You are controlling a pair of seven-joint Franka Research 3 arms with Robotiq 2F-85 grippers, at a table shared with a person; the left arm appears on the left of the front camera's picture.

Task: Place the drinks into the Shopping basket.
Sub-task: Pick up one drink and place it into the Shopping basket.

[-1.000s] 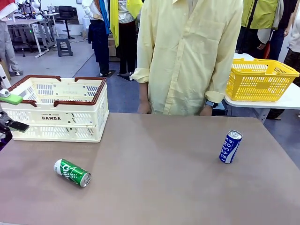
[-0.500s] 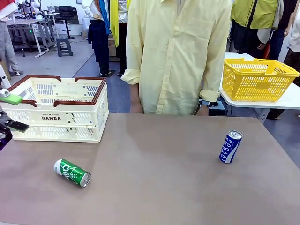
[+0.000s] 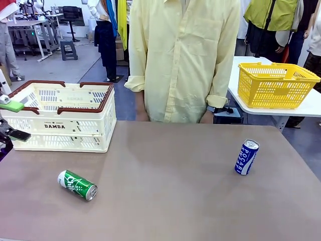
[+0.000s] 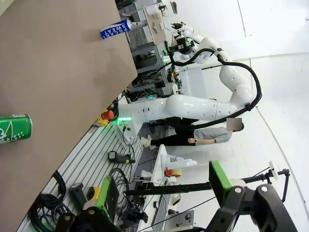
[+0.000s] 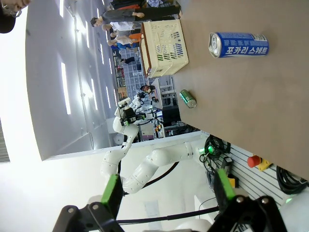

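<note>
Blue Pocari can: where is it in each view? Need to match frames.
Front: blue Pocari can upright, right of centre.
Left wrist: can at top, left of centre.
Right wrist: can upper right, sideways in picture.
Shared landmark: green can, lying on its side.

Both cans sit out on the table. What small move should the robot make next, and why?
Probably lower the left hand toward the green can. That hand is open and empty beside the cream basket, and this can lies on its side nearest it; the blue can stands far across the table.
</note>
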